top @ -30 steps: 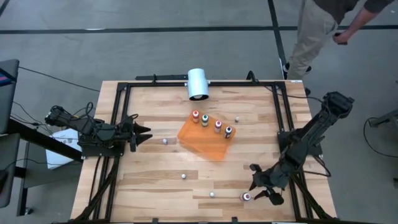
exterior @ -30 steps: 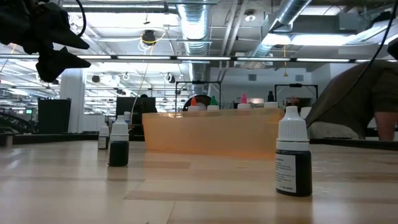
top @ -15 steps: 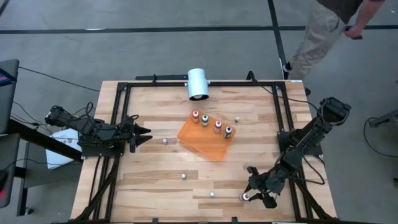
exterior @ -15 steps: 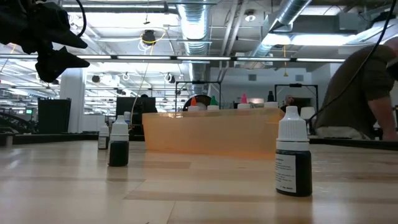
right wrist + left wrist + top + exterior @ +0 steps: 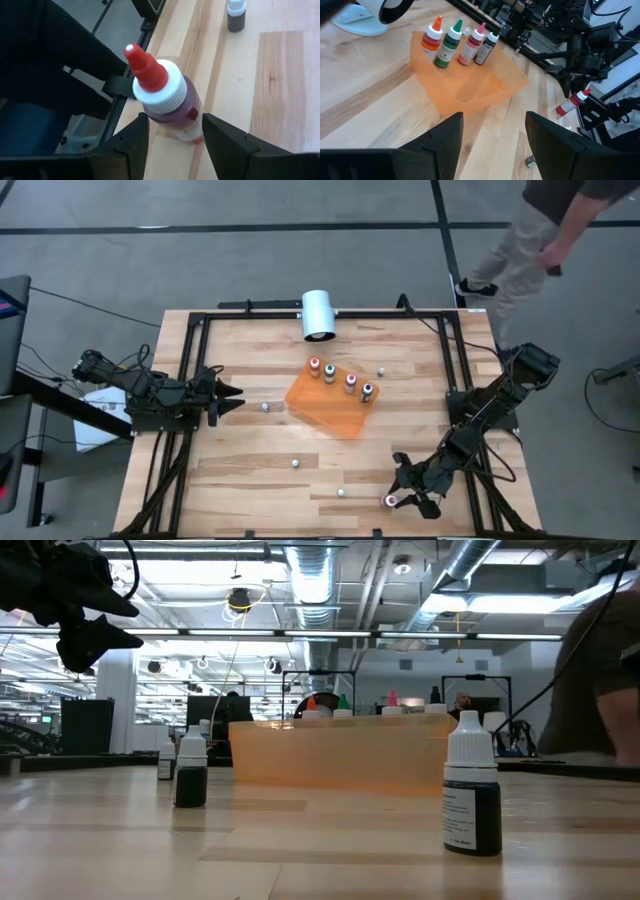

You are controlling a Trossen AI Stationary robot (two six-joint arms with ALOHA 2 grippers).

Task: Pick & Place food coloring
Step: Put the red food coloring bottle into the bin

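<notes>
The right gripper sits low at the near right corner of the table, its two dark fingers closed on either side of a small red-capped bottle of red food coloring, which stands tilted between them just above the wood. A dark, white-capped bottle stands further along the boards in the right wrist view. Out toward the middle, the translucent orange tray carries four more little bottles in a row along its far edge, with orange, green, pink and dark tops. Behind it lies a white cylinder. The left gripper waits over the table's left edge, fingers parted and holding nothing. Loose white-capped bottles dot the pale wooden table.
</notes>
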